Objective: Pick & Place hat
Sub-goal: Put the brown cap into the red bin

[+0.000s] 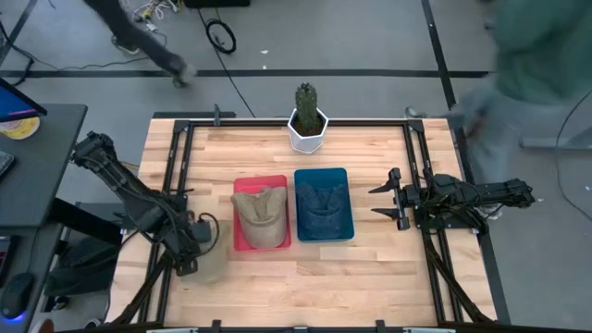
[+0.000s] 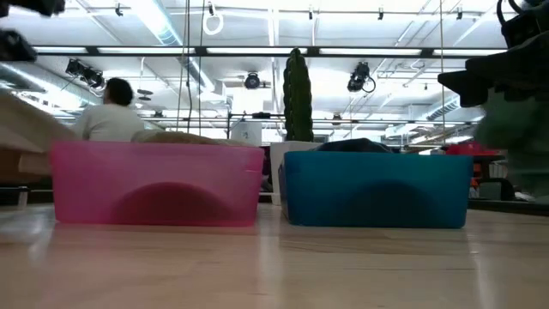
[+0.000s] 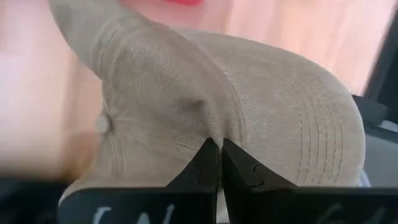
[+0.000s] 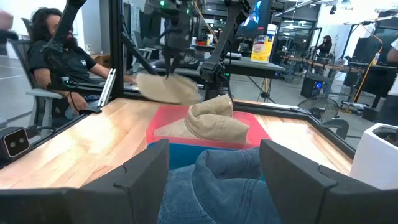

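A tan cap (image 4: pixel 166 89) hangs from my left gripper (image 3: pixel 219 152), which is shut on it near the table's left edge, left of the pink bin (image 1: pixel 242 242). In the high view this cap (image 1: pixel 215 257) shows only as a pale blur beside the left gripper (image 1: pixel 199 242). A second tan cap (image 1: pixel 259 215) lies in the pink bin. A denim hat (image 1: pixel 322 205) lies in the blue bin (image 1: pixel 344 231). My right gripper (image 1: pixel 381 200) is open and level, just right of the blue bin, pointing at it. My left gripper pinches a raised fold of the tan cap's crown (image 3: pixel 205 127) between its two fingers, a little way from the top button (image 3: pixel 102 124). The fingers come from above, pointing down. In the right wrist view the cap hangs below them, clear of the table.
A white pot with a cactus (image 1: pixel 307 120) stands at the table's far edge, behind the bins. The two bins sit side by side mid-table, pink bin (image 2: pixel 159 182) and blue bin (image 2: pixel 377 189). Black frame rails (image 1: pixel 176 185) run along both sides. People are in the room beyond.
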